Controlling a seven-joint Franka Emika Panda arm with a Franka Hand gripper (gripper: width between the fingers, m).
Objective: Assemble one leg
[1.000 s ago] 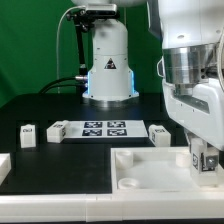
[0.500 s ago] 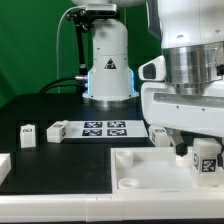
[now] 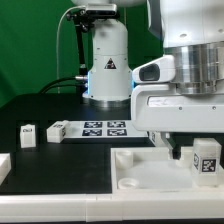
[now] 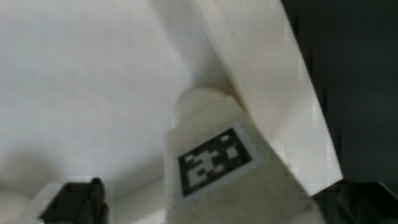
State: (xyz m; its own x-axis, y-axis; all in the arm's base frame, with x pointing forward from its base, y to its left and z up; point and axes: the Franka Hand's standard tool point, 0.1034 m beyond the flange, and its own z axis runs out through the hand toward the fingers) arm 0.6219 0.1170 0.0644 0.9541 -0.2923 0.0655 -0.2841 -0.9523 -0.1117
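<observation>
The arm hangs low over the panel (image 3: 140, 172) at the exterior view's right, and a leg (image 3: 207, 159) stands on that panel's near right corner, its tag facing the camera. In the wrist view the same leg (image 4: 228, 152) sits in the corner recess between the two fingers (image 4: 73, 201), which stand apart on either side and do not touch it, so the pincer (image 4: 214, 205) reads as spread and empty. The step in hand looks like seating this leg into its corner socket. The next move probably calls for closing on the leg squarely and twisting it home without tipping it. Other legs (image 3: 28, 134) lie on the desk (image 3: 60, 165) near the marker board (image 3: 105, 128).
</observation>
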